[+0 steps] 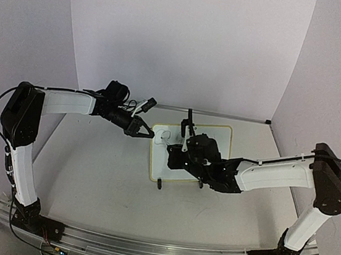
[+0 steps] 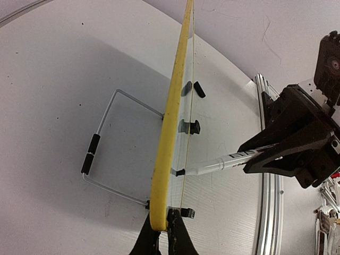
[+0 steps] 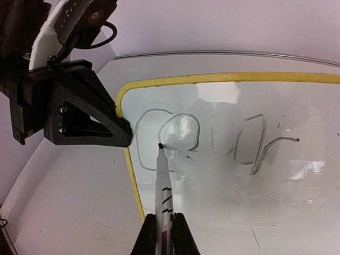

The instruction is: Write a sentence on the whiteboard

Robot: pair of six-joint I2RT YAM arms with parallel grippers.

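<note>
Whiteboard (image 1: 162, 157) rim at ten o'clock sits pinched between the left jaws; the right jaws, over its middle, clamp a marker (image 3: 162, 175) touching it.

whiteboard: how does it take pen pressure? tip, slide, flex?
Probably stiff: the whiteboard looks straight edge-on. Likely light and tippy, since only a thin wire stand props it from behind; the left gripper clamped on its rim should steady it. The face is glossy, so the marker tip may skid.

Plain white backdrop (image 1: 188, 36), pale grey table (image 1: 89, 180), aluminium rail (image 1: 155, 253) along near edge
</note>
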